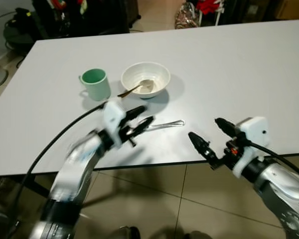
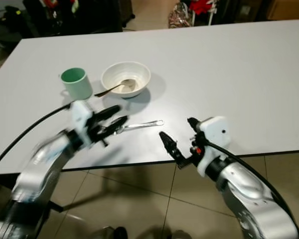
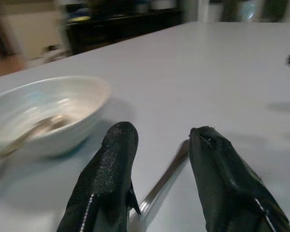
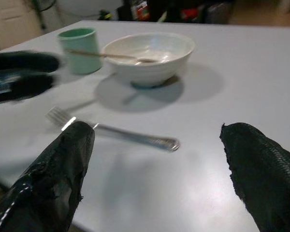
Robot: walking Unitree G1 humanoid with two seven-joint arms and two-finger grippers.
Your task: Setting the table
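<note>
Left eye view, blurred left gripper (image 1: 138,119) seemingly hiding fork (image 1: 167,124) tines

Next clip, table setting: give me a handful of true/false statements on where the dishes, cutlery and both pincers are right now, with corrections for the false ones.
1. A spoon rests in the white bowl. True.
2. The green mug stands on the bowl's right. False: it stands on the bowl's left.
3. The fork lies flat on the table, in front of the bowl. True.
4. The left pincer is clamped shut. False: its fingers are apart, well above the fork.
5. The right pincer holds the fork. False: it is open and empty, near the table's front edge.
</note>
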